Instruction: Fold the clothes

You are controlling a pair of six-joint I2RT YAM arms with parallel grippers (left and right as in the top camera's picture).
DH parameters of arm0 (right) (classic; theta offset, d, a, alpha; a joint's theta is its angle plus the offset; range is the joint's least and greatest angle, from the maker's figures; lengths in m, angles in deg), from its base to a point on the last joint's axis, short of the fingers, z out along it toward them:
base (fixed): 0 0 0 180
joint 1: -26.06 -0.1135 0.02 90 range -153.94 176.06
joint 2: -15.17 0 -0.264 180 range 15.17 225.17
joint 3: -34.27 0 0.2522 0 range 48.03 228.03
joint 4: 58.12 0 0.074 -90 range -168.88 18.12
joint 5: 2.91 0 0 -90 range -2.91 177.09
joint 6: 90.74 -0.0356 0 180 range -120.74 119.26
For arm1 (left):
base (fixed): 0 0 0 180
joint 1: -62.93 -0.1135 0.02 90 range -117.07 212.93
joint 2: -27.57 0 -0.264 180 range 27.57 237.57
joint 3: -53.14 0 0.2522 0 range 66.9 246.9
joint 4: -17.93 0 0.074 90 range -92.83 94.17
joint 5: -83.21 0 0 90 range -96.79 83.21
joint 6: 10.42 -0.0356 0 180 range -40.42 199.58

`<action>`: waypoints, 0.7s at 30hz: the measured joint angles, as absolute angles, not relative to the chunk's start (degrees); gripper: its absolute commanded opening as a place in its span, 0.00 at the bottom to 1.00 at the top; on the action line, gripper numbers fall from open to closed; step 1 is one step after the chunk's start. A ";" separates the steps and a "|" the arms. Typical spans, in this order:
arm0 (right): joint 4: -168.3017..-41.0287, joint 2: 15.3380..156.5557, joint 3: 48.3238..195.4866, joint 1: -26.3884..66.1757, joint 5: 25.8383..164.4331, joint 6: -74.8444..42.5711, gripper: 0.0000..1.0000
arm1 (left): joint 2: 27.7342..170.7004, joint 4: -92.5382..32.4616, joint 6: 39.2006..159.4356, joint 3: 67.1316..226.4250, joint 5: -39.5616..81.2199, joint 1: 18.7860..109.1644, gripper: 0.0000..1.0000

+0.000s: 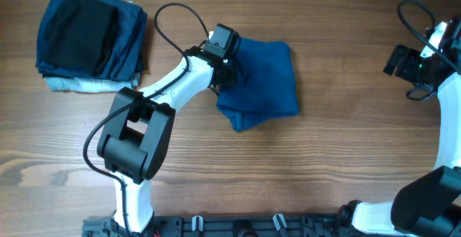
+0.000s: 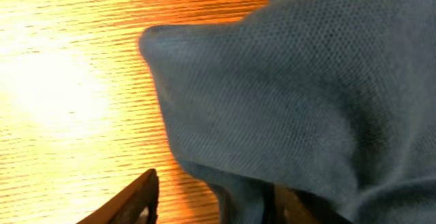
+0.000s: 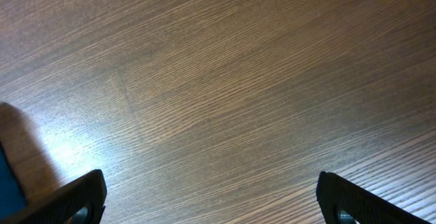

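Blue shirt (image 1: 266,78) lies folded, rumpled, mid-desk (image 1: 338,165). Left claw (image 2: 212,195) at shirt's left edge, fingers apart, cloth draped over one. Right claw (image 3: 211,183) spread wide above wood, well apart from shirt. Folded garment stack (image 1: 90,42) far left.

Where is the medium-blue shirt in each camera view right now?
Overhead: the blue shirt lies bunched at the centre, with the left gripper at its left edge.
Left wrist: the shirt fills the centre and right, close up.
Right wrist: not clearly in it; only a blue sliver at the lower left edge, too little to identify.
Shared landmark: the wood-grain table, visible in all three views.
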State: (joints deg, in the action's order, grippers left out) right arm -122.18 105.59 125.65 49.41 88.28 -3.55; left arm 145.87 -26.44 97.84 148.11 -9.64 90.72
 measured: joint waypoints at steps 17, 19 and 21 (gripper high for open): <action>-122.16 105.59 125.65 49.41 88.28 -3.55 0.99 | 142.13 -35.51 105.25 149.66 -1.95 95.00 0.86; -122.18 105.59 125.65 49.41 88.26 -3.55 1.00 | 145.59 -35.21 105.95 149.66 -1.92 95.72 0.87; -122.18 105.59 125.65 49.41 88.28 -3.55 1.00 | 146.13 -35.23 106.13 149.77 -1.88 95.70 0.87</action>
